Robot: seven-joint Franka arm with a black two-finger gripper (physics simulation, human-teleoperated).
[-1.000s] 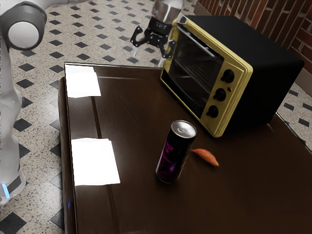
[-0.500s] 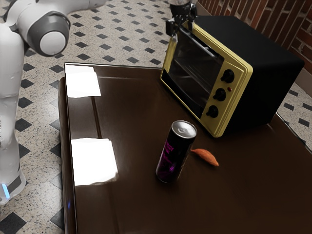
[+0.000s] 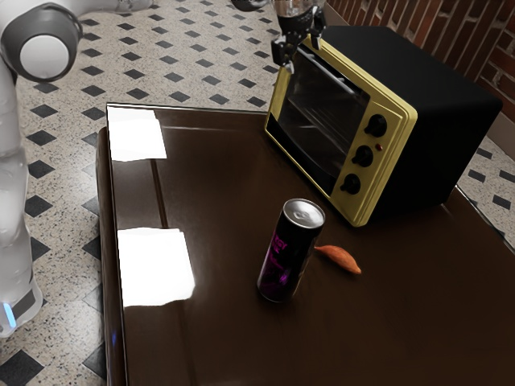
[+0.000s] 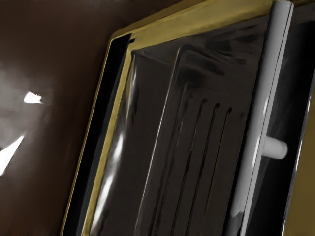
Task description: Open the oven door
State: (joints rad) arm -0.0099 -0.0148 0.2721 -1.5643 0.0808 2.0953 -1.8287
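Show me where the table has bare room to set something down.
One free patch of table lies between the oven door and the bright patches; another runs from the sweet potato toward the exterior view's lower right. It's crowded where the drink can stands close beside the sweet potato, and where the gripper hovers by the door.

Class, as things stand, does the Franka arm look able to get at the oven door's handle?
Probably yes: the tool is by the upper front of the oven, the handle looks unobstructed in the wrist view, and the can stands clear.
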